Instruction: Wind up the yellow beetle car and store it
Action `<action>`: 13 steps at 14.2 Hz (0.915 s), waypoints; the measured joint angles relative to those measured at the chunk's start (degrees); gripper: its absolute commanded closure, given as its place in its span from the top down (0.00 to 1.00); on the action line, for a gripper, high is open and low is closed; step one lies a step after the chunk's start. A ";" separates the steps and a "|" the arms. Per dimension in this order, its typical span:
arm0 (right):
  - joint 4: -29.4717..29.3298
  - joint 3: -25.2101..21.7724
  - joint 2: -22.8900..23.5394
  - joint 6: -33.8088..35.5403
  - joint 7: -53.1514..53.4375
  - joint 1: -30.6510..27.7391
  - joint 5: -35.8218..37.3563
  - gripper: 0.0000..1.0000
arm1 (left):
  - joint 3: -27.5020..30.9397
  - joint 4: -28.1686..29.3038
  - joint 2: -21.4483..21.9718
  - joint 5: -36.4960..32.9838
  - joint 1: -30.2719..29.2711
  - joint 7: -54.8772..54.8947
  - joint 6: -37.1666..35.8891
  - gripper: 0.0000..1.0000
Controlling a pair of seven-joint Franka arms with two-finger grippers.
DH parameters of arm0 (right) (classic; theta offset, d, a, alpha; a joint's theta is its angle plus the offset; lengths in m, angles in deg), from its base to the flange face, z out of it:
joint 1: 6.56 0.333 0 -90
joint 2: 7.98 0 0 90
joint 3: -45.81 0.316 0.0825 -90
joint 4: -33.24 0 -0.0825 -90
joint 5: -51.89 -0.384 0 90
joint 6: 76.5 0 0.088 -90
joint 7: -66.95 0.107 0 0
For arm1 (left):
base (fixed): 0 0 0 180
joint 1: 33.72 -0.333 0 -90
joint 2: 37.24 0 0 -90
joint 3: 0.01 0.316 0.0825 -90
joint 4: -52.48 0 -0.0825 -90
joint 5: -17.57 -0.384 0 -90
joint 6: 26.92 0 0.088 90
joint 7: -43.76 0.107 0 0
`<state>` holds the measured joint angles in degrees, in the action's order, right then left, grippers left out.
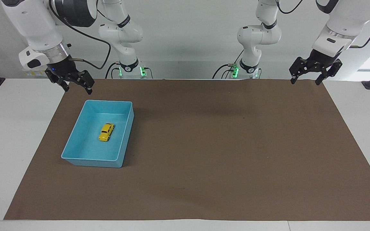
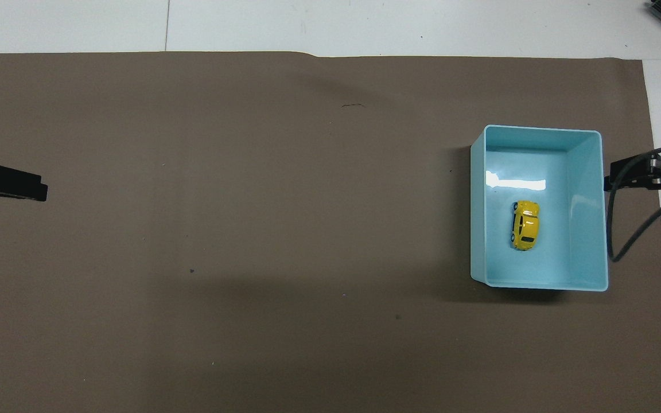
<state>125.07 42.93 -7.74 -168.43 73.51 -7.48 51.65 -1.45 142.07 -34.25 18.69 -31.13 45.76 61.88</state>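
Observation:
The yellow beetle car [image 1: 106,132] lies on the floor of the light blue tray [image 1: 77,128], near its middle; it also shows in the overhead view [image 2: 525,225] inside the tray [image 2: 593,229]. My right gripper [image 1: 77,89] hangs open and empty in the air over the mat's edge, just off the tray's corner nearest the robots; it shows beside the tray in the overhead view [image 2: 614,180]. My left gripper [image 1: 304,82] hangs open and empty over the mat's corner at the left arm's end, and waits there [image 2: 32,189].
A brown mat [image 1: 223,144] covers most of the white table [image 1: 11,128]. The tray stands toward the right arm's end. A black cable [image 2: 623,229] loops down from the right wrist beside the tray.

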 measured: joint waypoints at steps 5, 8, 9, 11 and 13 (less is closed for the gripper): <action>-0.12 0.08 -0.01 0.68 0.00 -0.12 0.00 1.00 | 0.00 0.00 0.00 0.00 0.00 0.00 0.00 1.00; 0.14 0.12 -0.11 0.78 -0.01 0.00 0.00 1.00 | 0.00 0.00 0.00 0.00 0.00 0.00 0.00 1.00; 0.17 0.17 -0.15 0.78 -0.08 0.08 0.00 1.00 | 0.00 0.00 0.00 0.00 0.00 0.00 0.00 1.00; 0.17 0.31 -0.20 0.78 -1.54 0.16 0.00 1.00 | 0.00 0.00 0.00 0.00 0.00 0.00 0.00 1.00; 0.17 0.33 -0.20 0.78 -2.53 0.38 0.01 1.00 | 0.00 0.00 0.00 0.00 0.00 0.00 0.00 1.00</action>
<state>125.24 43.26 -7.95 -167.65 70.99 -7.10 51.65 -1.45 142.07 -34.25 18.69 -31.14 45.76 61.88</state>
